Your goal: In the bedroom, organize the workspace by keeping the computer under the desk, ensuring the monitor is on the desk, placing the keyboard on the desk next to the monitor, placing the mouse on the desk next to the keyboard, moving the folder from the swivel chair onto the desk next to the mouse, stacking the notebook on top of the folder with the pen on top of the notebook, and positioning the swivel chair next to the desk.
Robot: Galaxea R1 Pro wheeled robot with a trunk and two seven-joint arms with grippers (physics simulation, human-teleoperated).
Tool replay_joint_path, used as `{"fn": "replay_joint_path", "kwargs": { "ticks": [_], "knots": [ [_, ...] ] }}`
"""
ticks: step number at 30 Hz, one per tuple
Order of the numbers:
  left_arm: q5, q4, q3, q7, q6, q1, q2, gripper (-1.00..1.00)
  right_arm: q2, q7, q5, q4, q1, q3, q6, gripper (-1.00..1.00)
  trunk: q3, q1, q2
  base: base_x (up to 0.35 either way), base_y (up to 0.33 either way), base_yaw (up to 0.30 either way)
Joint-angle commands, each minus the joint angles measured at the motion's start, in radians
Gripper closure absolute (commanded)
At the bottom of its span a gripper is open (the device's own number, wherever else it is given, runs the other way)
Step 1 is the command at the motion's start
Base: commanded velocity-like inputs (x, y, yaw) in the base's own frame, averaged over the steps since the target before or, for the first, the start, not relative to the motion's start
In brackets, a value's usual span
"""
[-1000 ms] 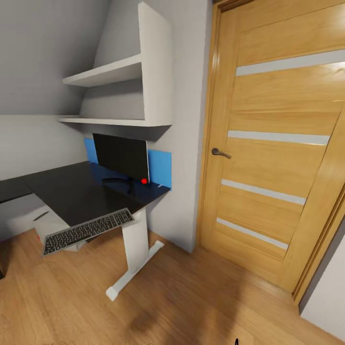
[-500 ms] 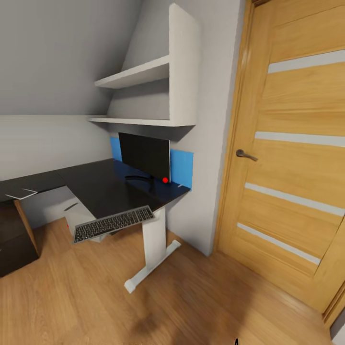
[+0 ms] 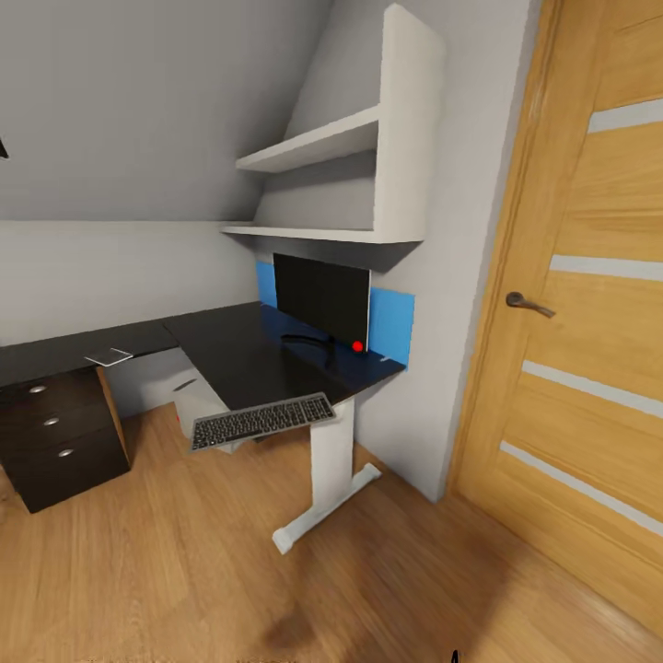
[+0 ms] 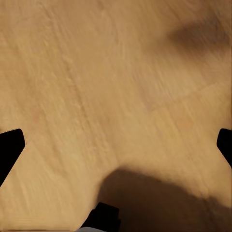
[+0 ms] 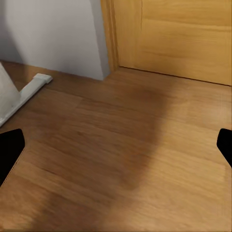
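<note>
Workspace seen from the floor beside the door; both arms over bare floor.

Head view: the black tabletop (image 3: 249, 354) stands on a white leg (image 3: 330, 470) against the grey wall. The monitor (image 3: 322, 299) stands upright at the back of the tabletop, before a blue wall panel (image 3: 391, 324). The keyboard (image 3: 262, 421) lies at the front edge, overhanging it. A pale flat item (image 3: 109, 356) lies on the far wing, above the black drawer unit (image 3: 60, 437) with 3 silver knobs. A light grey box (image 3: 204, 405) sits under the tabletop. 2 white shelves (image 3: 322, 184) hang above; the oak door (image 3: 589, 322) is at right.
Left wrist view: fingers (image 4: 10, 150) apart over the wood floor (image 4: 96, 96), holding nothing.
Right wrist view: fingers (image 5: 10, 151) apart over floor, near the white foot (image 5: 29, 89) and the door's base (image 5: 174, 38).
</note>
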Motion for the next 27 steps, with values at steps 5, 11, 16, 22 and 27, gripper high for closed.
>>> {"fn": "replay_joint_path", "kwargs": {
  "ticks": [5,11,16,22,27],
  "knots": [
    [0.011,0.0,-0.009,0.004,-0.006,-0.001,0.0,-1.0,0.0,-0.008,0.0,0.002,-0.001,0.009,-0.003,-1.0,-0.001,0.0,-0.001,0.0,-0.007,0.287],
    [0.011,0.0,-0.009,0.004,-0.006,-0.001,0.0,-1.0,0.0,-0.008,0.0,0.002,-0.001,0.009,-0.003,-1.0,-0.001,0.0,-0.001,0.0,-0.119,0.287],
    [0.011,0.0,-0.009,0.004,-0.006,-0.001,0.0,-1.0,-0.001,-0.008,-0.001,0.002,-0.001,0.009,-0.002,-1.0,-0.001,0.0,-0.001,0.011,-0.266,0.287],
    [0.011,0.0,-0.009,0.004,-0.006,-0.001,0.0,-1.0,-0.001,-0.008,-0.001,0.002,-0.001,0.009,-0.003,-1.0,-0.001,0.0,-0.001,0.112,-0.303,0.287],
    [0.011,0.0,-0.009,0.004,-0.006,-0.001,0.0,-1.0,-0.001,-0.008,-0.001,0.002,-0.001,0.009,-0.002,-1.0,-0.001,0.0,-0.001,0.152,-0.308,0.287]
  ]
}}
